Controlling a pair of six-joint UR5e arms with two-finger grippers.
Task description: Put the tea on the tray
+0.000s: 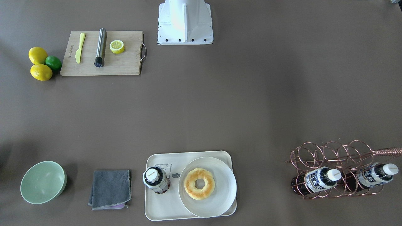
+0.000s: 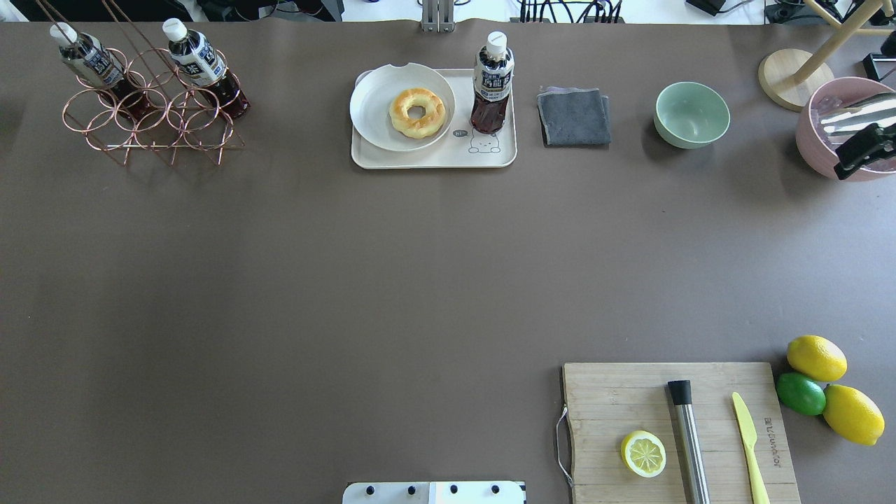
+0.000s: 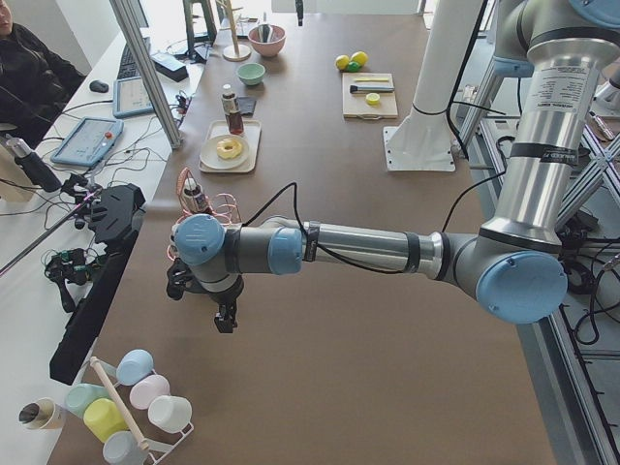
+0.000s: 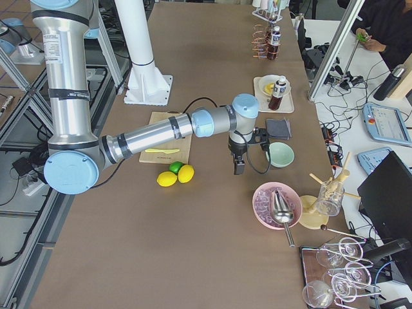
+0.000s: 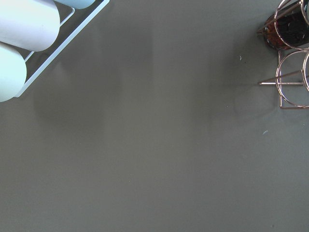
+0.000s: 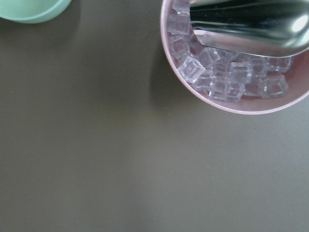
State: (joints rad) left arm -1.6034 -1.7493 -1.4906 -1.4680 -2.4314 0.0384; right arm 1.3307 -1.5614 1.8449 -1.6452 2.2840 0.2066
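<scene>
You see three clear plastic bottles: one tea [image 2: 492, 87] upright on the cream rounded tray [image 2: 434, 157], beside one round plate [image 2: 367, 112] bearing one ring doughnut [image 2: 417, 112]. Two other bottles [image 2: 203, 66] lie tilted in the copper wire rack [image 2: 150, 126]. You cannot tell whether the left gripper [image 3: 225, 315] or the right gripper [image 4: 239, 166] is spread.

Tea [image 2: 491, 82] upright on cream tray [image 2: 434, 157]

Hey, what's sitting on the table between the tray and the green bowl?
A folded grey cloth lies between the tray and the green bowl, touching neither, as the overhead view shows.
</scene>
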